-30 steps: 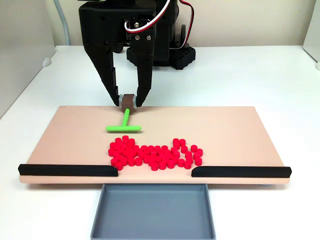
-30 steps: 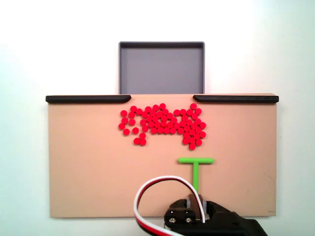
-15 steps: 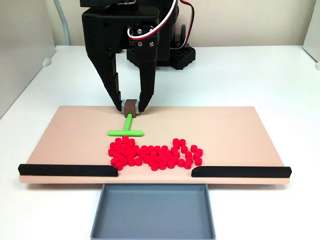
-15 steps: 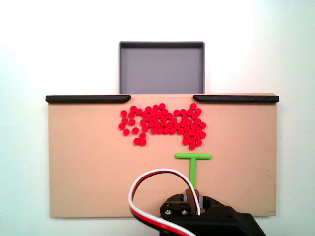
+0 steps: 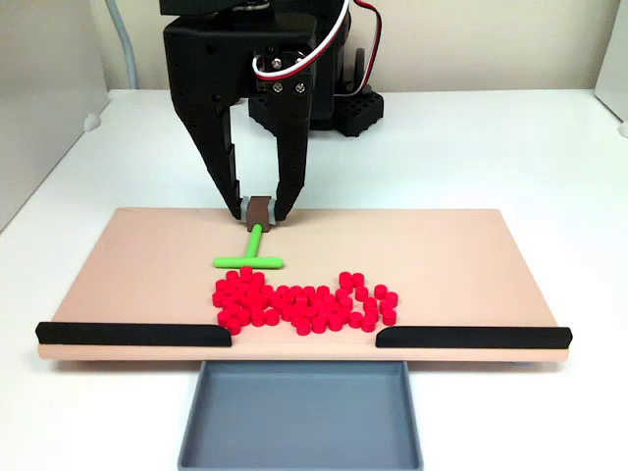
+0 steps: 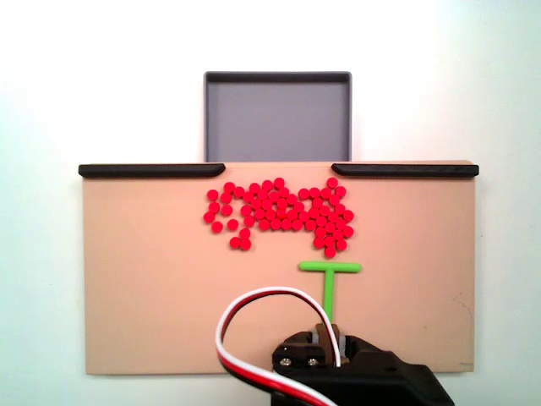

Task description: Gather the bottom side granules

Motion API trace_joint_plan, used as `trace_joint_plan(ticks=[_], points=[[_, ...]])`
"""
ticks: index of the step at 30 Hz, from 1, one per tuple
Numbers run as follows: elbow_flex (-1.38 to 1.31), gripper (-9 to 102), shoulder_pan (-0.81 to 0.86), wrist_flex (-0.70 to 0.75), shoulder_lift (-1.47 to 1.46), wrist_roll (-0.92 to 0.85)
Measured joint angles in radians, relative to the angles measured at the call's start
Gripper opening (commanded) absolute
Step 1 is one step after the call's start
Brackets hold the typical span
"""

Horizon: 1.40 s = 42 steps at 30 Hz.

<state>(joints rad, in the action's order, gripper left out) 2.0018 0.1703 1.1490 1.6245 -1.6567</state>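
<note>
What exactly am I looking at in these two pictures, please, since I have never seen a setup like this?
It is a small black robot arm with a two-finger gripper. One fixed view faces the arm from the front; the other looks straight down. On the white table lies a tan board carrying a cluster of tiny red granules. Two black strips line the board's edge, leaving a gap above a grey tray. The gripper is shut on the brown handle of a green T-shaped tool, whose crossbar sits close to the granules.
</note>
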Motion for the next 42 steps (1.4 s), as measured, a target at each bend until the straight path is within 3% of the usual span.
trace_joint_plan(ticks=[42], points=[[-0.137, 0, -0.020, 0.000, -0.126, 0.000]])
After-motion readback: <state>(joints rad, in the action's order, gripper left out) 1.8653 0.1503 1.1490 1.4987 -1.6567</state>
